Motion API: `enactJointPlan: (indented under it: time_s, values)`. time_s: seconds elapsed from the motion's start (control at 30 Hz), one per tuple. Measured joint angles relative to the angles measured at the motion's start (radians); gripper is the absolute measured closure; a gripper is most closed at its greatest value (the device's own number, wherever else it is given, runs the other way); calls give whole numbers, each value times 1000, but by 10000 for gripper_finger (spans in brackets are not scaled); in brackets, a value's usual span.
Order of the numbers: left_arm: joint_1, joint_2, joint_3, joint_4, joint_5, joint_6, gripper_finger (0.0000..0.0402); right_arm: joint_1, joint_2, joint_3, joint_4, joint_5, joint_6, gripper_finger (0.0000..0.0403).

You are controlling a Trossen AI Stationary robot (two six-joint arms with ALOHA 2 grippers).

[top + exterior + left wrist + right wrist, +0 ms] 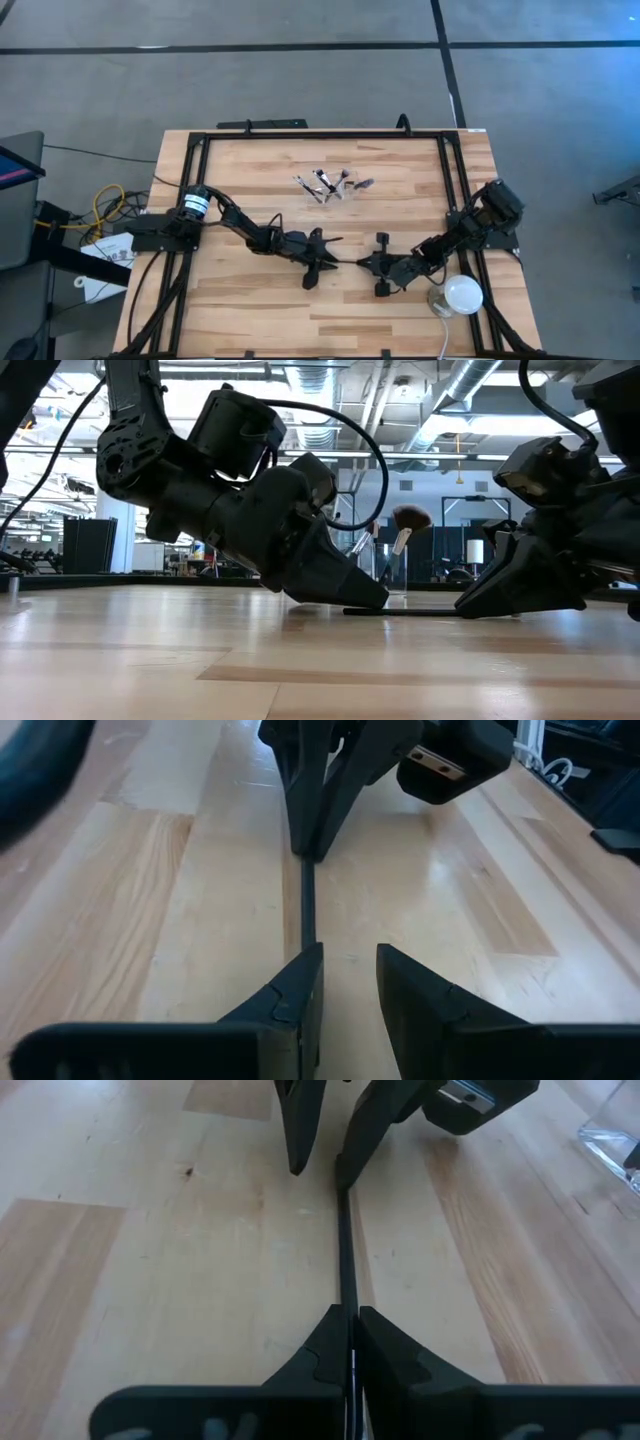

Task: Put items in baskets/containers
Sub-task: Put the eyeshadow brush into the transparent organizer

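Both arms meet low near the middle of the wooden desk [250,300], facing each other along one slim dark brush [343,1245] that lies flat on the wood between them. The right gripper [352,1342] has its fingers clamped on one end of the brush. The left gripper [345,982] has its fingers apart, one of them touching the other end. Farther back stands the clear container [330,187], holding several brushes upright. A white dome [462,294] sits beside the right arm.

Two matte-black jointed arms; left arm [215,215] wears a silver-and-blue motor band; black looped cable; wedge-shaped black fingers [290,1005].
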Motion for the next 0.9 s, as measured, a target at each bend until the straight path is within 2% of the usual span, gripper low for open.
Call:
enactJointPlan:
  time_s: [0.63, 0.9]
  values:
    - [-2, 2, -1, 23, -60, 54, 308, 0, -1, 1, 0, -1, 1, 398]
    - [-1, 1, -1, -27, -74, 54, 308, 0, -1, 1, 2, -1, 1, 398]
